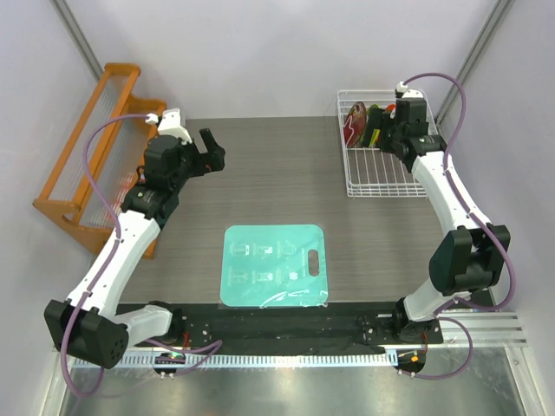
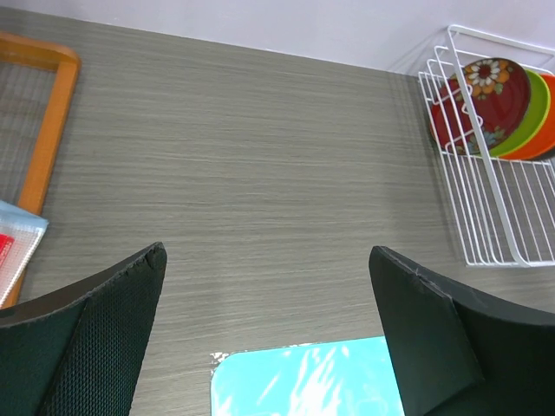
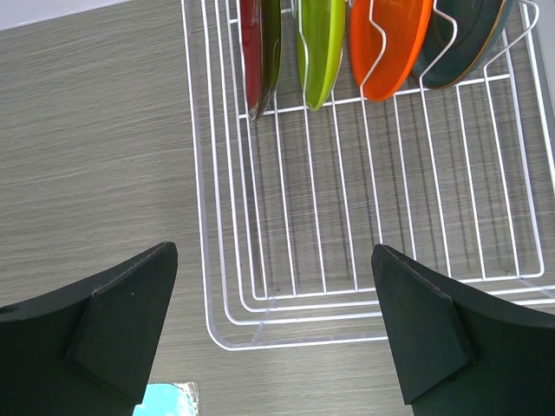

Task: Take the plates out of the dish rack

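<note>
Four plates stand on edge in the dish rack at the far right corner of the counter, none yet unloaded: a dark red plate, a lime green plate, an orange plate and a blue-teal plate, slotted side by side between wire tines at the rack's far end. The right claw hangs over the rack's bare near end with its jaws spread wide and nothing between them. The left claw, equally wide open and empty, is poised over the far left part of the counter, well apart from the rack, beside an orange wooden rack. A teal mat lies by the near edge.

The hazards look plain. The plates sit close together, so a finger sliding down beside one could shove its neighbour over. The looping tines cross in front of the orange and blue-teal plates, and a finger or rim may snag on wire during the lift. The rack appears light; a caught plate would likely drag it along or tip it. The rims look thin and glossy, so a shallow pinch could let a plate slip and drop onto the wires or counter.
</note>
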`<state>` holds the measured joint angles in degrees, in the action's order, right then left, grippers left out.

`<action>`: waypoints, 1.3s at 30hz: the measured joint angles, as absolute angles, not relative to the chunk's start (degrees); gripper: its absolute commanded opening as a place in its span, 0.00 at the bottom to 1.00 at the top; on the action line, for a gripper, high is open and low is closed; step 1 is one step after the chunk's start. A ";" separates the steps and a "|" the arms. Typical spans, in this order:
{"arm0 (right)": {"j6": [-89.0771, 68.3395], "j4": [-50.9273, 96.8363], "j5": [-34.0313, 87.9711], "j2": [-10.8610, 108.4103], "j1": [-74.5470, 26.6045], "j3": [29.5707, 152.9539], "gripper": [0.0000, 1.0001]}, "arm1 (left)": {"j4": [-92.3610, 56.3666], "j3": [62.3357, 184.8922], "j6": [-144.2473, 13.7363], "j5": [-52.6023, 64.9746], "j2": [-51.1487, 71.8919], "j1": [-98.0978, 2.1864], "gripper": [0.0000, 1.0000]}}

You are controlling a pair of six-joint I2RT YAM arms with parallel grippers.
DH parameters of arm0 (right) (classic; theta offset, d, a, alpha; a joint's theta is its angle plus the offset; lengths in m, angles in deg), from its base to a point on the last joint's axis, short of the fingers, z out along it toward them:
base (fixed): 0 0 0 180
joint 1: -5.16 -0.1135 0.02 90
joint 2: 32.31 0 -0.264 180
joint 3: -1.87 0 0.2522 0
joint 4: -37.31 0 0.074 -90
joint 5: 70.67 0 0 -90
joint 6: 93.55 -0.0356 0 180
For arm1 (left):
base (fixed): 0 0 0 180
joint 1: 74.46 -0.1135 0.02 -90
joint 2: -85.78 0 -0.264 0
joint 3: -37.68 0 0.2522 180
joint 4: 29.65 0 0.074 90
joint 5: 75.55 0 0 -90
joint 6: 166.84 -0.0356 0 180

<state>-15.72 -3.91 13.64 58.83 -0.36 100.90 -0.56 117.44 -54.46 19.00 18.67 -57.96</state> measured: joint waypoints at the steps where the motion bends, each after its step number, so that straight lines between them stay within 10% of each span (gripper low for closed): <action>1: -15.74 -3.91 13.61 58.83 -0.36 100.90 1.00 | -0.67 117.25 -54.25 19.79 18.69 -57.96 0.99; 13: -14.67 -0.70 15.54 64.86 -0.36 105.89 0.98 | -2.35 116.74 -53.31 22.72 13.86 -57.96 0.99; 39: -13.82 -1.51 14.51 98.28 -0.36 140.64 0.58 | -5.30 114.40 -51.58 20.86 3.48 -57.96 0.99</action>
